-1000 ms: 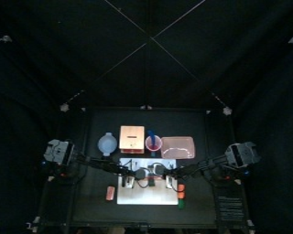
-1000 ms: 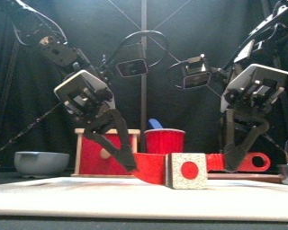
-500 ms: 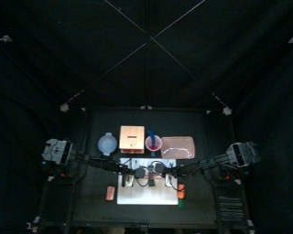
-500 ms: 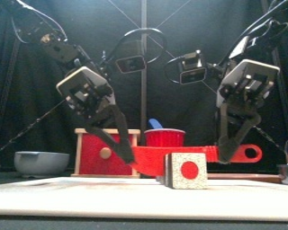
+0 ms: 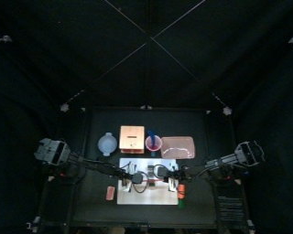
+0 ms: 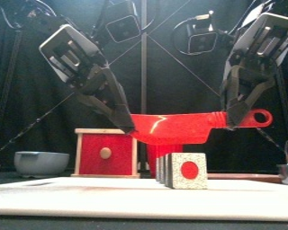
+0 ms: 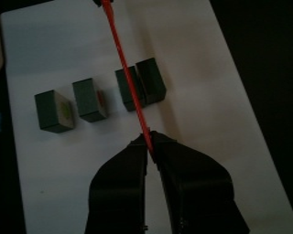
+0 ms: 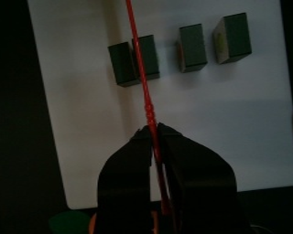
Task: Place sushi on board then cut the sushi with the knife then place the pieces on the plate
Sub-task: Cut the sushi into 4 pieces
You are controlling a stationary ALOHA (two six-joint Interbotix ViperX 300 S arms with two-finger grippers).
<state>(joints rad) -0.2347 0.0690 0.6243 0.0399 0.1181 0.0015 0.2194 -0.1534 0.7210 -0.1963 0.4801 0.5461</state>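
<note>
A red toy knife [image 6: 183,128] hangs level above the white cutting board [image 6: 62,199], held at both ends. My left gripper [image 6: 125,123] is shut on its blade tip, and my right gripper [image 6: 238,119] is shut on its handle. Below it several dark green sushi pieces [image 6: 183,169] with red centres stand on the board. In the left wrist view the knife [image 7: 122,64] runs over a pair of pieces [image 7: 139,84] that touch, with two more pieces [image 7: 69,106] set apart. In the right wrist view the knife [image 8: 139,64] crosses one piece [image 8: 122,62].
Behind the board stand the wooden box with a red drawer front [image 6: 107,151], the red cup [image 5: 153,142], the pink tray [image 5: 178,146] and the blue-grey bowl [image 6: 40,163]. Small toy foods [image 5: 110,193] lie beside the board on the left and right [image 5: 181,190].
Both grippers have risen together, lifting the red knife from just behind the sushi at board level to well above the pieces. The sushi has not moved.
</note>
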